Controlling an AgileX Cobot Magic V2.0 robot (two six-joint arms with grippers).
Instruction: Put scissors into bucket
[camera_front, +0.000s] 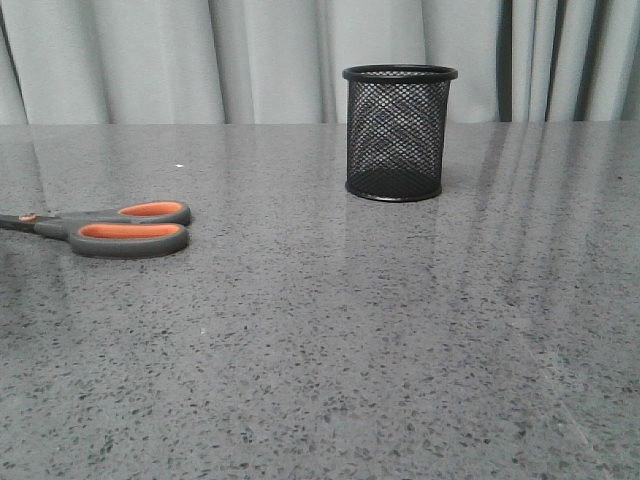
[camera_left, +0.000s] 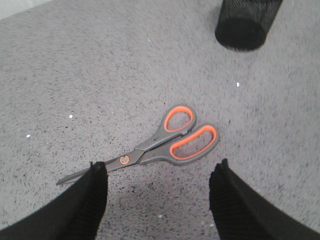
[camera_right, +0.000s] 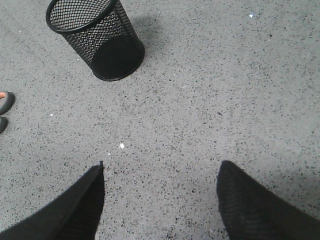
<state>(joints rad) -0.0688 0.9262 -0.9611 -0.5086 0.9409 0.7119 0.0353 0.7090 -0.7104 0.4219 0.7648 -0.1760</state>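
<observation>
Scissors (camera_front: 110, 228) lie flat at nine o'clock from the upright bucket (camera_front: 398, 133); left gripper (camera_left: 157, 187) and right gripper (camera_right: 160, 192) hover with fingers spread.

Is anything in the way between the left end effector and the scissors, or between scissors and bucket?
Nothing visible. The left end effector hangs open above the scissors, and only bare table separates them from the upright bucket.

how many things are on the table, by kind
scissors: 1
bucket: 1
total: 2
</observation>
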